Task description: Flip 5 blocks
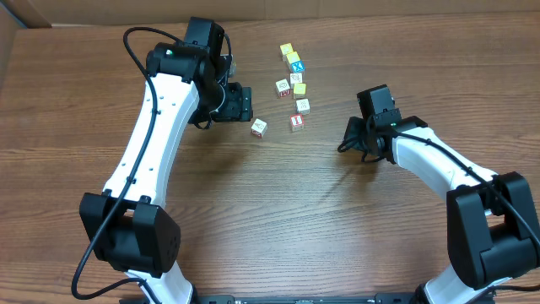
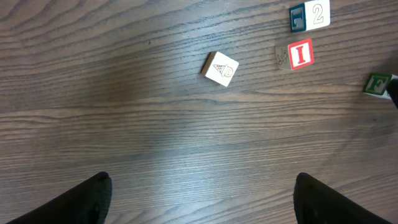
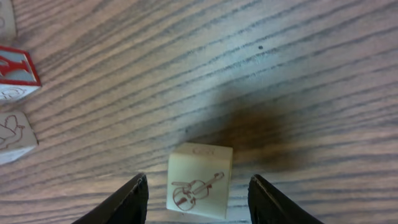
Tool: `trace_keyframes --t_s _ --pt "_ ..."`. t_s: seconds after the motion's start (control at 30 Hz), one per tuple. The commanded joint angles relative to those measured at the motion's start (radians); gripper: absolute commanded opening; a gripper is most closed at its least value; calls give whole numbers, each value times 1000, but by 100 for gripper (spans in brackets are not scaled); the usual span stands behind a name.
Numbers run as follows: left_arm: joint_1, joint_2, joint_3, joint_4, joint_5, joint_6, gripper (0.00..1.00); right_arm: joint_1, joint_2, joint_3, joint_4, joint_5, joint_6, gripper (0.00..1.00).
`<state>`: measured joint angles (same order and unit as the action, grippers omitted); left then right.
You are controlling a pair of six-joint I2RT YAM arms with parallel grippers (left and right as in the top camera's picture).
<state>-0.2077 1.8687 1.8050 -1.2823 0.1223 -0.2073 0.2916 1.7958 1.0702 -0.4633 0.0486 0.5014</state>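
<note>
A cream block with a red violin drawing [image 3: 198, 186] lies on the wood between the fingers of my right gripper [image 3: 198, 180]. The jaws stand open, with a thin strip of table showing on each side of the block. From overhead the right gripper [image 1: 346, 139] hides that block. My left gripper [image 2: 202, 190] is open wide over bare table with nothing between its fingers. A cream block with an ice-cream cone drawing [image 2: 221, 68] lies ahead of it, just to the lower right of the left gripper [image 1: 243, 105] in the overhead view [image 1: 258, 127].
Several more cubes cluster at the back middle of the table: a red I block [image 2: 300, 54], a 2 block with a blue side [image 2: 310, 16], a green F cube [image 2: 377, 83], yellow-topped cubes [image 1: 286, 50] and a blue-topped one [image 1: 295, 66]. A bird-drawing block [image 3: 12, 137] lies left of the right gripper.
</note>
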Motion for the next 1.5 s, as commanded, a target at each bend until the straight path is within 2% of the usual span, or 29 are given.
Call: trace_keyframes --t_s 0.0,0.1,0.4,0.87,1.0,1.27,1.47 --pt "5 11 -3 0 -6 -10 87 2 2 -32 30 -6 9 53" --pt "5 11 -3 0 -6 -10 89 2 2 -44 35 -6 22 49" --pt "5 11 -3 0 -6 -10 91 2 2 -51 44 -17 53 48" --pt "5 11 -3 1 -6 -10 94 7 2 -48 22 -16 49 34" --pt "5 11 -3 1 -7 -10 95 8 -7 -35 13 -17 48 33" --pt "5 11 -3 10 -7 -10 95 47 -129 145 -209 -69 26 31" --pt "5 11 -3 31 -6 -11 96 181 -172 192 -360 -156 41 23"
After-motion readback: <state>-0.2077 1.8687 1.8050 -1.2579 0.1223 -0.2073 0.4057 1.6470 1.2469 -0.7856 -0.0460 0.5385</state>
